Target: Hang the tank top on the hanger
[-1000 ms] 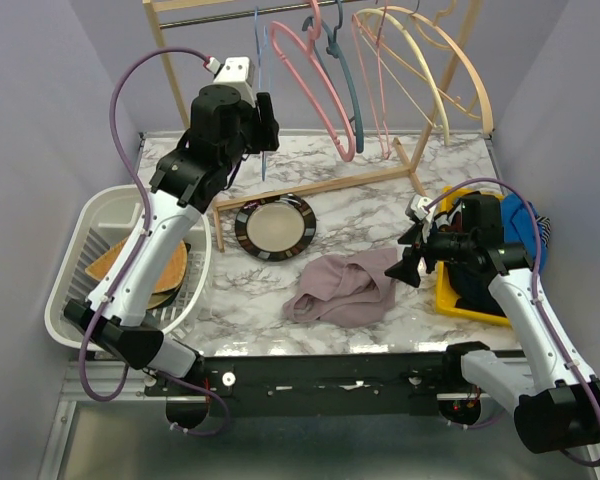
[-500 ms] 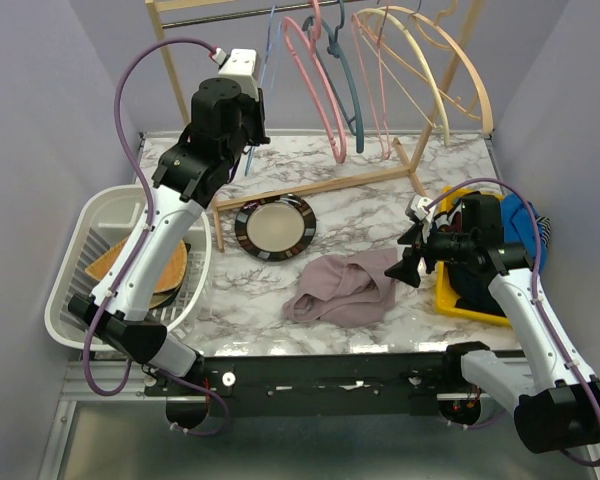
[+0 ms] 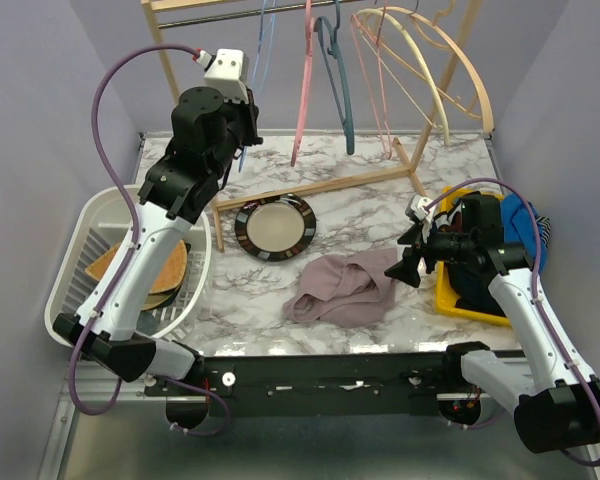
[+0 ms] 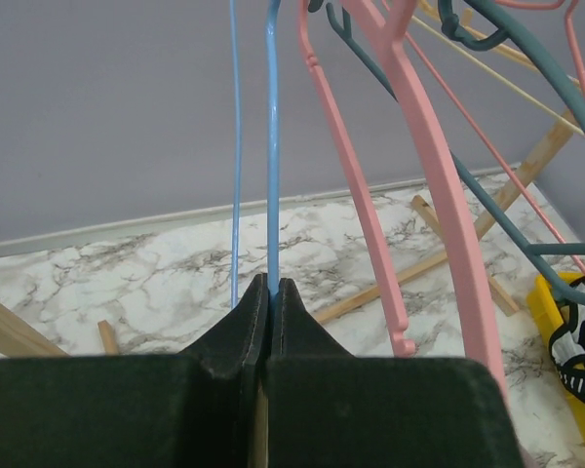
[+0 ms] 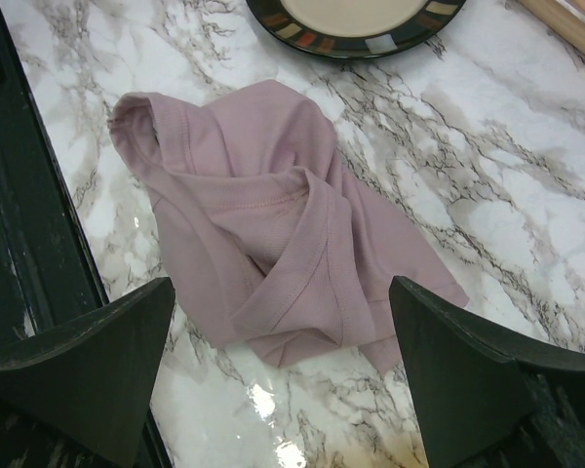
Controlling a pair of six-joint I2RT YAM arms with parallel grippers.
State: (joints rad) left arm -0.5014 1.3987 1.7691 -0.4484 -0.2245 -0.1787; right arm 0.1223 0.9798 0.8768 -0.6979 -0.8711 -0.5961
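Left wrist view: the left hand (image 4: 269,285) is clamped on the hanger (image 4: 272,146), fetching it. Next it should probably unhook it toward the tank top (image 5: 263,195). The right hand (image 5: 281,292) is spread apart.

A robot lab cell staged as a home: plain lilac walls (image 3: 40,100) box in a marble desk (image 3: 370,205) bearing bolted arms (image 3: 140,270), a clothes rack (image 3: 310,188), a dish basket (image 3: 68,262)

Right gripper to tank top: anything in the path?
Nothing visible. The right gripper is open right beside the tank top, which lies crumpled on the table. The right wrist view shows cloth, bare marble, the plate and part of the wooden rack ahead of it. The plate sits beyond the tank top, not touching it.
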